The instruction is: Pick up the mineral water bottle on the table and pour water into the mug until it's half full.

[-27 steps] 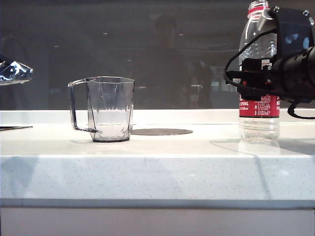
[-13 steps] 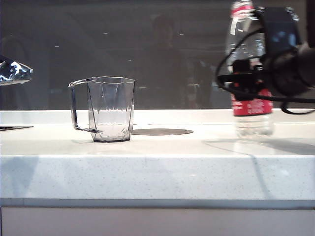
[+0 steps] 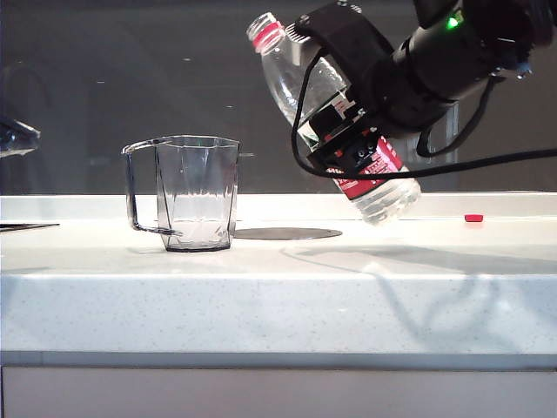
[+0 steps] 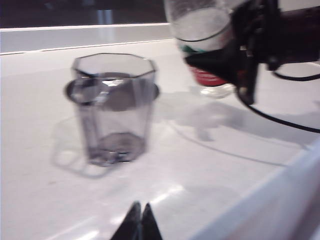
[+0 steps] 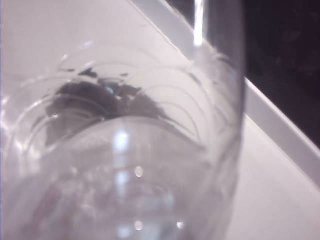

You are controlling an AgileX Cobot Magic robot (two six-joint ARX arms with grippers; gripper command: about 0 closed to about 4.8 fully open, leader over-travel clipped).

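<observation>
White speckled stone makes up the wide bench [image 3: 278, 305], which has a thick front edge and a flat dark round disc [image 3: 285, 233] set into its top. Left of that disc stands the clear, grey-tinted faceted plastic mug [image 3: 196, 193], upright, its thin angular handle pointing to the left side of the exterior view. Up and to the right of the mug, clear of the bench, hangs the tall clear ribbed mineral water bottle [image 3: 296, 74] with a red neck ring and a red-and-white label; it is tilted, its open neck leaning toward the mug and higher than the mug's rim, its base lower and farther right. The right gripper [image 3: 348, 131] is clamped around the middle of the bottle at the label, and its wrist view is filled by the bottle's ribbed wall [image 5: 125, 160]. Clear water [image 3: 387, 198] sits in the low end of the bottle. A small red object [image 3: 473, 218], possibly the cap, lies on the bench far to the right. The left gripper [image 4: 138, 225] hovers over the bench to the left of the mug [image 4: 114, 107], its two dark fingertips pressed together and holding nothing.
</observation>
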